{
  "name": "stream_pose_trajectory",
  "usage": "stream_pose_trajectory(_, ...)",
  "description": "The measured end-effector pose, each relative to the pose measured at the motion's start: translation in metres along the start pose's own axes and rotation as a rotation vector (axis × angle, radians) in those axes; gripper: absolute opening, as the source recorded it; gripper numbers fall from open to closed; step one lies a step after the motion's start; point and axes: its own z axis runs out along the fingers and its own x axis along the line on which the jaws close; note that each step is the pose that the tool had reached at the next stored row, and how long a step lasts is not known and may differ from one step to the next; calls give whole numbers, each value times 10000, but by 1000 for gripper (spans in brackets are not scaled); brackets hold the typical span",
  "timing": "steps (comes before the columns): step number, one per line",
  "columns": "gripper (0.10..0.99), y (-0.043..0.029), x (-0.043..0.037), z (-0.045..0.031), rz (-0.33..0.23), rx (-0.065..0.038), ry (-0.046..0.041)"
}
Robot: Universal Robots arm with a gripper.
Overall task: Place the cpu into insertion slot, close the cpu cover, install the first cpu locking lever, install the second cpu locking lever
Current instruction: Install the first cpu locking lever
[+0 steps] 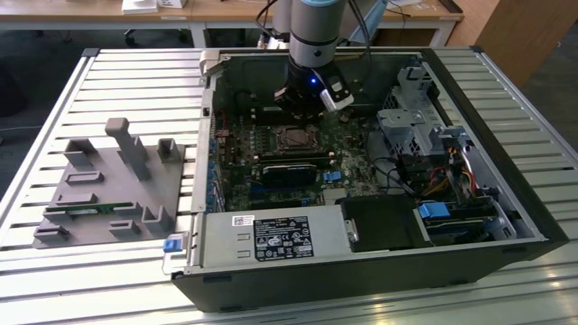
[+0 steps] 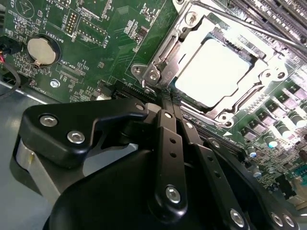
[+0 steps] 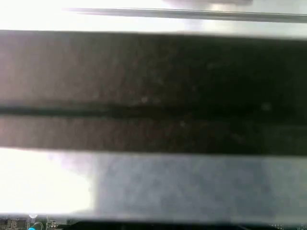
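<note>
The cpu (image 2: 216, 72), a flat square chip with a pale grey metal top, lies seated in the insertion slot (image 1: 294, 137) on the green board. The cpu cover (image 2: 184, 40), a silver frame with a square window, lies down around the chip. A thin metal lever rod (image 2: 249, 23) runs along the far side of the socket. My gripper (image 2: 169, 101) is shut, its black fingers pressed together with nothing seen between them, and its tips sit at the cover's corner bracket (image 2: 152, 74). In the exterior view the gripper (image 1: 302, 112) hangs inside the open computer case just behind the socket.
The case walls (image 1: 210, 101) box in the board. A black module (image 1: 291, 172) lies in front of the socket, a drive cage (image 1: 415, 128) to the exterior view's right, a power supply (image 1: 271, 237) in front. A grey fixture (image 1: 113, 183) stands on the slatted table. A coin cell (image 2: 39, 50) sits on the board.
</note>
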Motion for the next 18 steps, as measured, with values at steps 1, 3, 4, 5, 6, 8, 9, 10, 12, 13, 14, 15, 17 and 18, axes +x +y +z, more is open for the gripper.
stream_pose_trajectory(1,118,4,0,2,1,-4,-2)
stream_pose_trajectory(3,118,11,-1,3,0,-35,-4)
stream_pose_trajectory(4,118,14,-1,5,-1,-61,-7)
stream_pose_trajectory(5,118,15,-1,6,-2,-72,-7)
stream_pose_trajectory(6,118,15,-1,3,0,-72,-7)
stream_pose_trajectory(8,118,18,-1,-16,1,-72,-5)
stream_pose_trajectory(9,118,18,-1,-29,1,-70,-4)
stream_pose_trajectory(10,118,20,-1,-44,1,-71,-4)
stream_pose_trajectory(12,118,23,-1,-77,1,-69,-4)
stream_pose_trajectory(13,118,24,-1,-95,1,-68,-3)
stream_pose_trajectory(14,118,25,-1,-109,1,-67,-3)
stream_pose_trajectory(15,118,26,-2,-110,0,-68,-4)
stream_pose_trajectory(17,118,23,-1,-110,0,-63,-3)
stream_pose_trajectory(18,118,21,-1,-111,0,-62,-4)
